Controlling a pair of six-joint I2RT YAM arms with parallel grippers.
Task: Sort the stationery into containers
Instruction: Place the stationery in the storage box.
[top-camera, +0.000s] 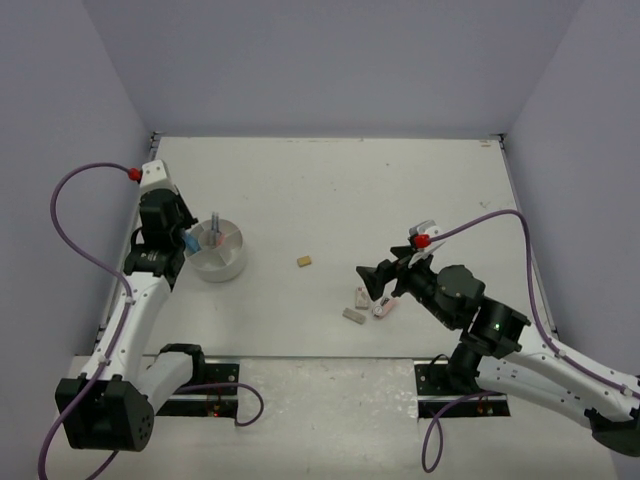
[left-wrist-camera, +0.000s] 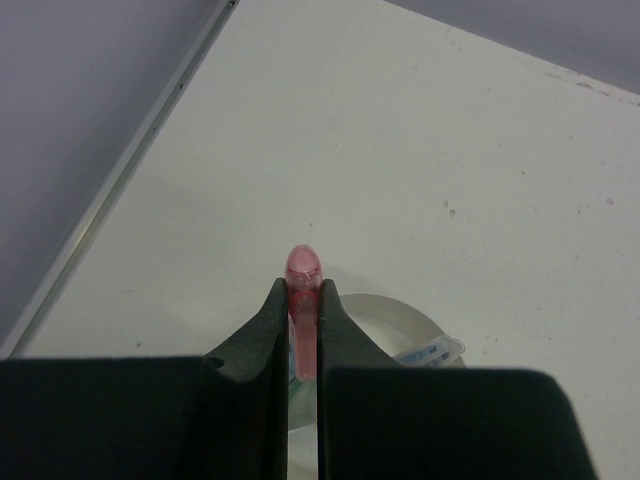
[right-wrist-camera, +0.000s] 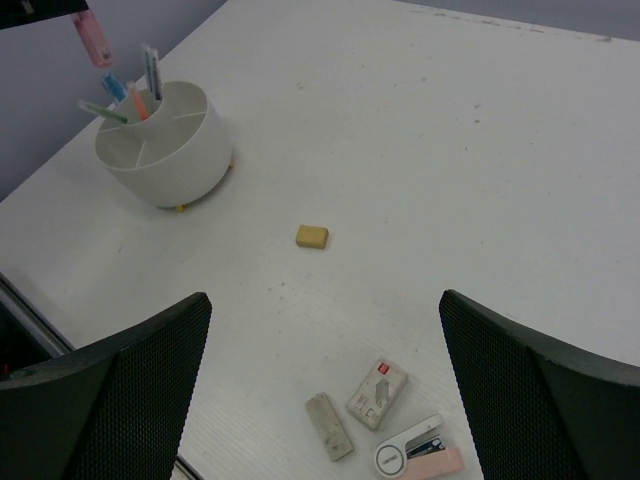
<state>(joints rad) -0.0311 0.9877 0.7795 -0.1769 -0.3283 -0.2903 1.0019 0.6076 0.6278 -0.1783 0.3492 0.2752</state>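
While the left gripper (left-wrist-camera: 303, 300) is clamped on a pink marker (left-wrist-camera: 303, 268) above the white holder (right-wrist-camera: 165, 165) at frame left, the right gripper (right-wrist-camera: 322, 300) hangs with jaws apart.

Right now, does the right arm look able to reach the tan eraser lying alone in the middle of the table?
Probably yes. The right gripper stands open and faces the tan eraser, which lies alone on bare table. The grey eraser lies nearer the arm, not in between.
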